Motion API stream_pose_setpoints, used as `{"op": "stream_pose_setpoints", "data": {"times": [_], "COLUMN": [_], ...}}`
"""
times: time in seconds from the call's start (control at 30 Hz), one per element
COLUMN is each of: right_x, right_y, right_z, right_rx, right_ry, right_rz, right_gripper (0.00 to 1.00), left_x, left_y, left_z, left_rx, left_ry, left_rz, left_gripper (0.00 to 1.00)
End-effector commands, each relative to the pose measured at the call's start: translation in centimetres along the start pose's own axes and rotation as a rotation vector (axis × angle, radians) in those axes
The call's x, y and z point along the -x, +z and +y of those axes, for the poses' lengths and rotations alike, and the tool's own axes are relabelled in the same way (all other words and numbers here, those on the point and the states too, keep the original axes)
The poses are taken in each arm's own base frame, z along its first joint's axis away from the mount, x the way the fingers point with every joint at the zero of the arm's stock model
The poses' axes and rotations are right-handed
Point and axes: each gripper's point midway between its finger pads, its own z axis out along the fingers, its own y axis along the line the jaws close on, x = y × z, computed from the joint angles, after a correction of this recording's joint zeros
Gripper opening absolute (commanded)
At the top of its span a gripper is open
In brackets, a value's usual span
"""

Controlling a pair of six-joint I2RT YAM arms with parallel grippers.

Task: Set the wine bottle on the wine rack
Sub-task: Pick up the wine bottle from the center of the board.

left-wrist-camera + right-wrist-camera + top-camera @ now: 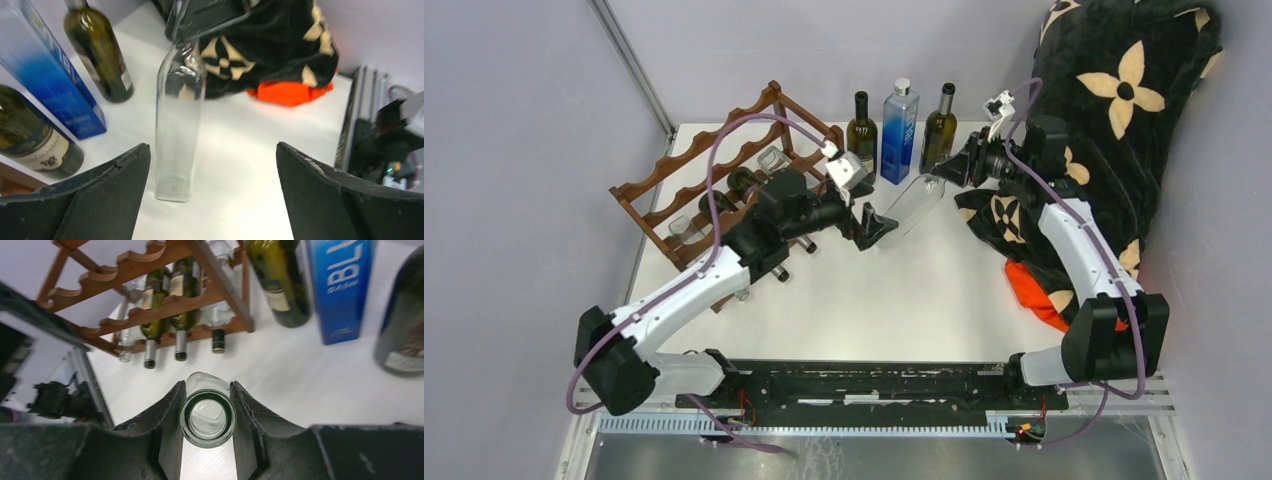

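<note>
right wrist | right pincer (pixel 206 392) clamps clear bottle (pixel 207 421) (neck) | left pincer (pixel 212 149) wide

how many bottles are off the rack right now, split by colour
green wine bottles: 2
blue bottle: 1
clear bottle: 1
total: 4

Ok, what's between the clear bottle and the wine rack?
The left arm, in the top view: its open left gripper by the clear bottle, its wrist before the wine rack.
</note>
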Motion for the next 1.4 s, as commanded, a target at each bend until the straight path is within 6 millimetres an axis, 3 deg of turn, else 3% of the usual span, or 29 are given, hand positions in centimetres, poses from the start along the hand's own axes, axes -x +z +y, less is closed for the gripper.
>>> {"op": "stream_pose_setpoints", "data": {"times": [0.0, 0.27, 0.43, 0.9, 1.07, 1.13, 1.2, 1.23, 1.3, 1.37], "right_x": [1.2, -2.6, -3.7, -4.0, -3.8, -4.0, -4.2, -4.3, -4.8, -5.4], "right_y": [-1.1, -2.2, -2.7, -2.9, -2.9, -2.9, -2.9, -2.9, -2.8, -2.7], "right_z": [4.3, 5.9, 6.7, 7.3, 7.3, 7.3, 7.2, 7.2, 7.0, 6.7], "right_rx": [0.168, 0.219, 0.256, 0.283, 0.286, 0.284, 0.283, 0.283, 0.279, 0.268], "right_ry": [0.064, 0.15, 0.155, 0.198, 0.2, 0.204, 0.21, 0.208, 0.21, 0.195], "right_rz": [-0.115, -0.112, -0.111, -0.14, -0.145, -0.144, -0.141, -0.139, -0.129, -0.105], "right_gripper": [0.0, 0.0, 0.0, 0.0, 0.0, 0.0, 0.0, 0.0, 0.0, 0.01], "left_x": [-1.8, -5.8, -7.5, -12.6, -14.2, -14.4, -14.2, -14.2, -14.1, -13.7], "left_y": [2.2, 4.4, 5.4, 6.5, 6.4, 6.4, 6.6, 6.7, 7.0, 6.9], "left_z": [0.8, 0.3, -0.7, -2.6, -2.2, -1.8, -1.6, -1.7, -2.0, -2.0], "left_rx": [-0.021, -0.107, -0.162, -0.19, -0.15, -0.129, -0.123, -0.134, -0.165, -0.171], "left_ry": [0.169, 0.199, 0.181, 0.086, 0.078, 0.084, 0.092, 0.096, 0.104, 0.114], "left_rz": [-0.023, -0.058, -0.036, 0.045, 0.079, 0.085, 0.095, 0.114, 0.153, 0.161], "left_gripper": [1.0, 1.0, 1.0, 1.0, 0.95, 0.9, 0.76, 0.6, 0.09, 0.02]}}
